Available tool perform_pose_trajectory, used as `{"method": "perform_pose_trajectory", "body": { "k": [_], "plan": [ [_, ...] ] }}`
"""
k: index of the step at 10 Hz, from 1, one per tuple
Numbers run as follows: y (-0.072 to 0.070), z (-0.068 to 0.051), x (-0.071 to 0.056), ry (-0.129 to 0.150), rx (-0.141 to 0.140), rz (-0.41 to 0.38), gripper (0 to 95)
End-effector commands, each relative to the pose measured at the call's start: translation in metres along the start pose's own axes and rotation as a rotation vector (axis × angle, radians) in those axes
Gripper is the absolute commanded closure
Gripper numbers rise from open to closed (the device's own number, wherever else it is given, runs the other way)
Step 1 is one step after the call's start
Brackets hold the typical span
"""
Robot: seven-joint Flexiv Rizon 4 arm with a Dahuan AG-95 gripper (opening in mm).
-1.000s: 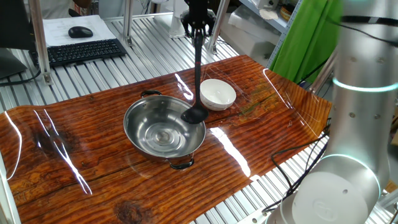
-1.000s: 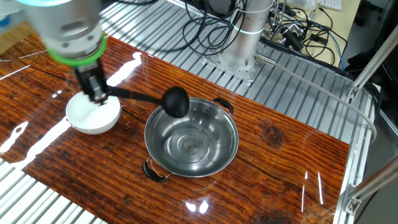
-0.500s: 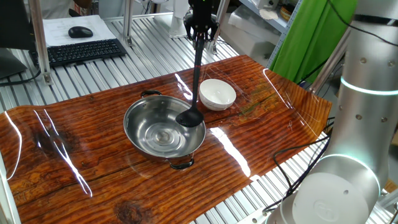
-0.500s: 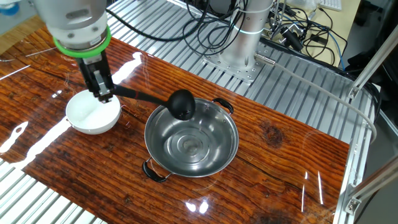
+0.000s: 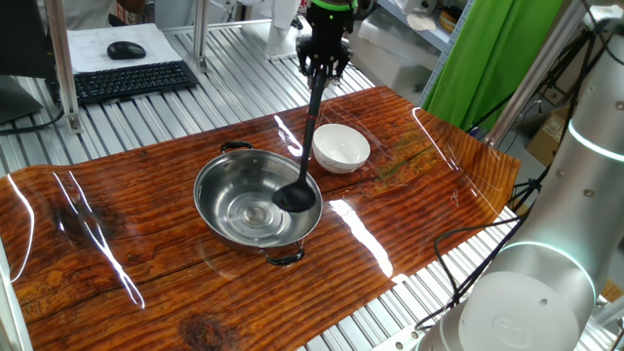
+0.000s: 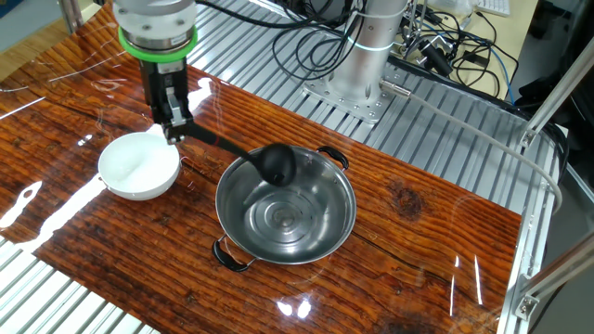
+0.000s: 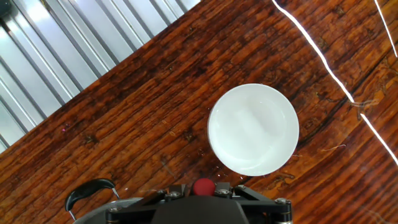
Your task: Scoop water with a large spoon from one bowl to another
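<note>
My gripper (image 5: 320,64) is shut on the top of the black ladle's handle (image 5: 309,122); it also shows in the other fixed view (image 6: 176,128). The ladle's cup (image 5: 294,199) hangs over the steel bowl (image 5: 226,206), near its right rim, and in the other fixed view the cup (image 6: 277,163) is above the bowl's far rim (image 6: 327,234). The small white bowl (image 5: 340,148) stands just right of the steel bowl. In the hand view the white bowl (image 7: 253,129) lies below the hand, and one dark loop handle of the steel bowl (image 7: 90,190) shows at the lower left. The fingers show at the bottom edge there.
A keyboard (image 5: 125,80) and mouse (image 5: 126,50) lie on the metal slats behind the wooden board. The robot base (image 6: 360,57) and cables (image 6: 436,46) stand beyond the far edge. My own arm's pale body (image 5: 565,195) rises at the right.
The gripper has moved with the ladle away from the white bowl, and the cup has swung further in over the steel bowl and slightly lower.
</note>
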State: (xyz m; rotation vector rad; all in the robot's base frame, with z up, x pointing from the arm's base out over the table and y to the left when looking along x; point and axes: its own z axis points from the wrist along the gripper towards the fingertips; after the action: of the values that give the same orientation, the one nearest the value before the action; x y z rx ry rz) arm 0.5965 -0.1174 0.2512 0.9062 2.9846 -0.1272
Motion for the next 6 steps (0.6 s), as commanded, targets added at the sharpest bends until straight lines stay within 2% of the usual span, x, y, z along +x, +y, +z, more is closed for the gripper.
{"method": "perform_pose_trajectory", "body": {
  "k": [1, 3, 4, 6],
  "plan": [
    [-0.008, 0.004, 0.011, -0.052, -0.022, -0.005, 95.0],
    [-0.01, 0.005, 0.015, -0.054, -0.023, -0.006, 95.0],
    [-0.012, 0.006, 0.017, -0.063, -0.027, -0.009, 95.0],
    [-0.014, 0.005, 0.024, -0.099, -0.03, -0.008, 95.0]
  ]
}}
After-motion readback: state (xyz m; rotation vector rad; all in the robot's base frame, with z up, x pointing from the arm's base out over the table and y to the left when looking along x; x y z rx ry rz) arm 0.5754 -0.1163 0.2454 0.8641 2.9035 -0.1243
